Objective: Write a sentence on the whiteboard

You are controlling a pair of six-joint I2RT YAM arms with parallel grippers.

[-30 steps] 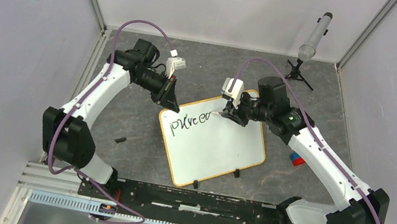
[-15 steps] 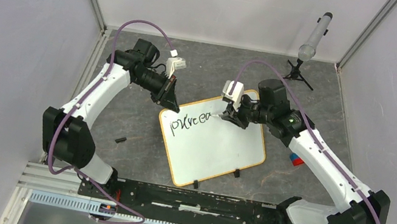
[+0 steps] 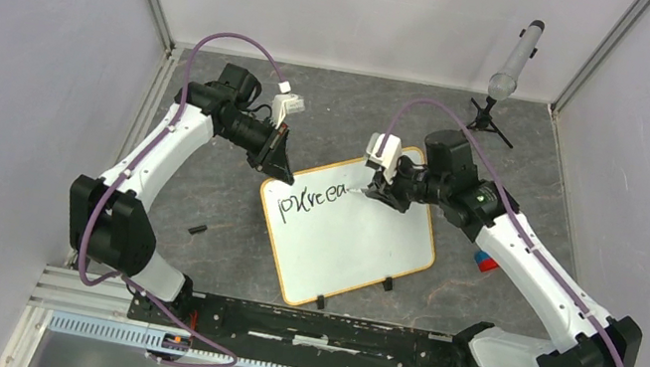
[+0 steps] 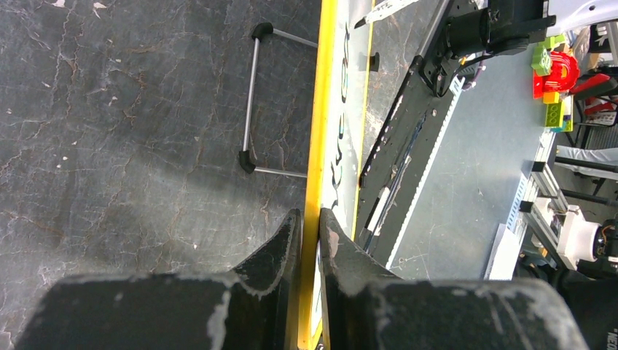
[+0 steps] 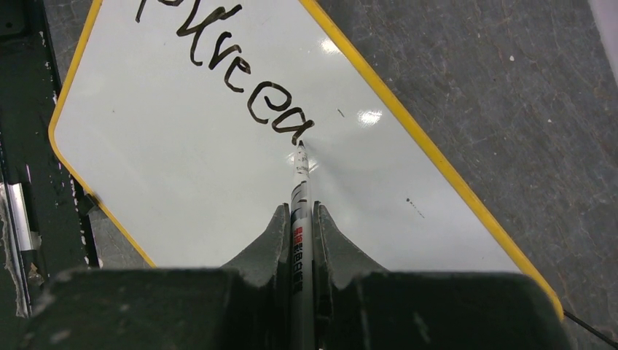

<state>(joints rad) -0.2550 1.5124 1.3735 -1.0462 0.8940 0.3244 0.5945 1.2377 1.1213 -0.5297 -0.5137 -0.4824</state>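
Observation:
The whiteboard (image 3: 352, 249), white with a yellow frame, lies tilted on the dark table. The sentence (image 3: 315, 204) is one slanted line of black scrawl along the board's upper edge, also in the right wrist view (image 5: 229, 69). My left gripper (image 3: 281, 170) is shut on the board's upper left frame edge (image 4: 318, 146), its fingertips (image 4: 309, 216) pinching the yellow rim. My right gripper (image 3: 376, 193) is shut on a grey marker (image 5: 300, 186). The marker's tip touches the board at the end of the last letter.
A small black cap (image 3: 197, 229) lies on the table left of the board. A blue and red object (image 3: 485, 263) sits by the right arm. A tripod with a grey cylinder (image 3: 514, 63) stands at the back right. The black rail (image 3: 315, 329) runs along the near edge.
The right gripper has moved a little to the right along the line with the marker, and the scrawl has grown by a stroke. The left arm has not moved.

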